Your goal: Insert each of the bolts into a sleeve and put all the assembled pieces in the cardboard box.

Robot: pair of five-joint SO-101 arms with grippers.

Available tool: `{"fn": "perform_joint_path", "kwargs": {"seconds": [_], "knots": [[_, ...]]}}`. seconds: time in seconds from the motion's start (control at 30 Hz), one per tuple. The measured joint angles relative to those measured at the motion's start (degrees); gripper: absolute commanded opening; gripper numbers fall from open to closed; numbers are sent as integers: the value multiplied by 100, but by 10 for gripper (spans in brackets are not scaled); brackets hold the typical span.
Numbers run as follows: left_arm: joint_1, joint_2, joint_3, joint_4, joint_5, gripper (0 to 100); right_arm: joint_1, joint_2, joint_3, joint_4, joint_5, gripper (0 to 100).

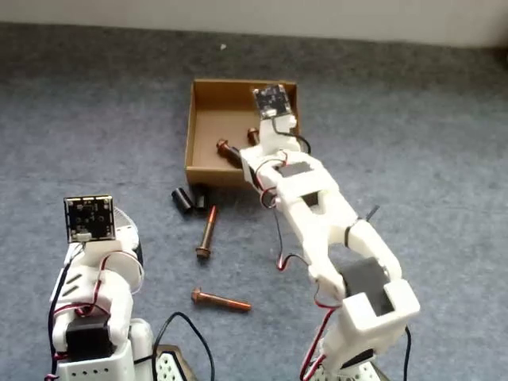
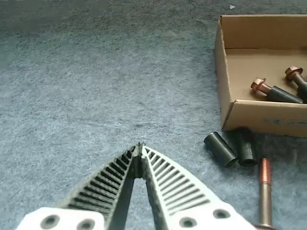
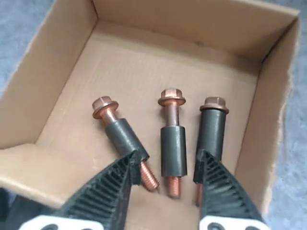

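The cardboard box [image 1: 190, 131] sits at the far middle of the carpet. Three bolts in black sleeves lie side by side on its floor: one [image 3: 122, 136], a middle one [image 3: 172, 143] and a third [image 3: 211, 132]. My right gripper [image 3: 168, 157] hangs open over the box, its fingers on either side of the middle piece and apart from it. In front of the box lie two loose sleeves [image 1: 182, 199] [image 1: 201, 196] and two bare copper bolts [image 1: 207, 232] [image 1: 221, 300]. My left gripper [image 2: 139, 146] is shut and empty, high over the carpet, left of the sleeves [image 2: 220, 149] [image 2: 246, 146].
Grey carpet covers the whole table. The right arm [image 1: 317, 214] stretches from the near right up to the box. The left arm [image 1: 91, 270] is folded at the near left. Open carpet spreads left of the box [image 2: 223, 62] and to the far right.
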Motion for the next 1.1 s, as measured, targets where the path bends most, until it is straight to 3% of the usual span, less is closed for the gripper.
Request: {"fn": "perform_joint_path", "kwargs": {"seconds": [0.17, 0.4, 0.7, 1.1], "knots": [[-255, 0, 0, 0, 0, 7, -97, -1099, -9, 1055, -18, 167], [-281, 0, 0, 0, 0, 7, -1029, -1574, 193, 1705, -308, 167], [-281, 0, 0, 0, 0, 7, -1503, 0, -457, 1767, -967, 167], [-281, 0, 0, 0, 0, 7, -1855, 1925, -3007, 3358, -1301, 166]]}}
